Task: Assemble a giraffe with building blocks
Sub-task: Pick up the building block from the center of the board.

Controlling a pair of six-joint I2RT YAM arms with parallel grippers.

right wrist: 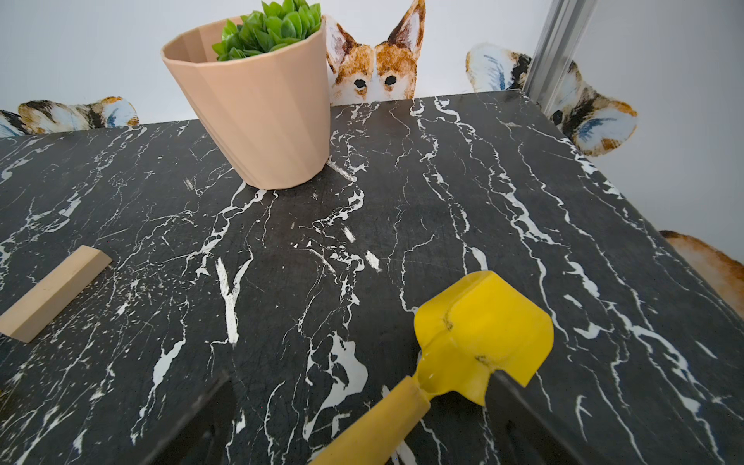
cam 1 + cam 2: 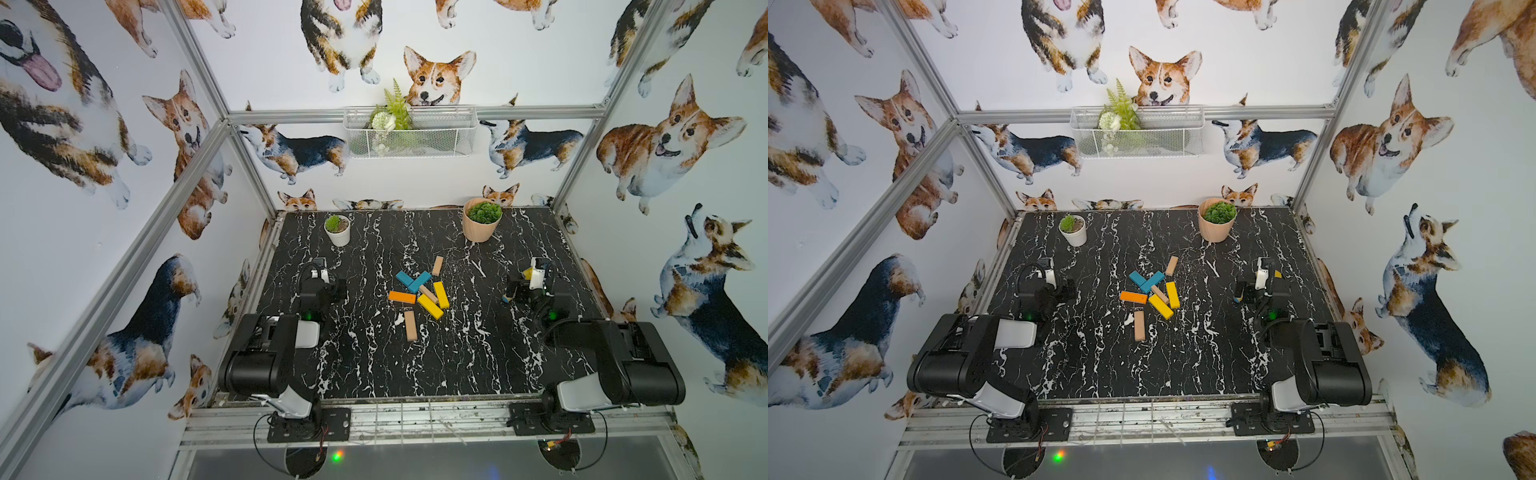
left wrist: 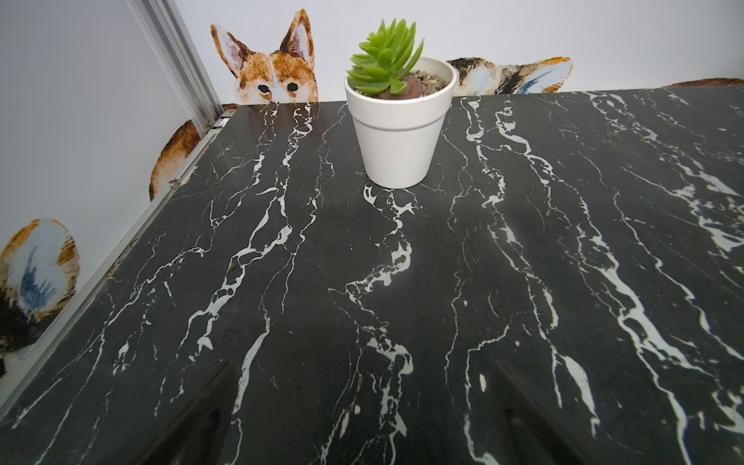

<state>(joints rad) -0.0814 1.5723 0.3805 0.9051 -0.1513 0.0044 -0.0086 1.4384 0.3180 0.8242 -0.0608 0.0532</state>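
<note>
The building blocks lie in a loose heap mid-table in both top views: two teal point(image 2: 411, 280), an orange one point(image 2: 402, 297), two yellow point(image 2: 434, 301) and a tan one point(image 2: 428, 293) among them. One tan block point(image 2: 437, 266) sits just behind the heap and shows in the right wrist view point(image 1: 52, 294); another point(image 2: 410, 326) lies in front. No giraffe shape is in view. My left gripper point(image 3: 362, 435) stands open over bare table at the left. My right gripper point(image 1: 362, 435) is open at the right, far from the heap.
A yellow toy shovel point(image 1: 483, 322) lies on the table under my right gripper, its handle running between the open fingers. A white succulent pot point(image 2: 337, 230) stands back left, a peach pot point(image 2: 481, 220) back right. A wire basket point(image 2: 409, 131) hangs on the back wall.
</note>
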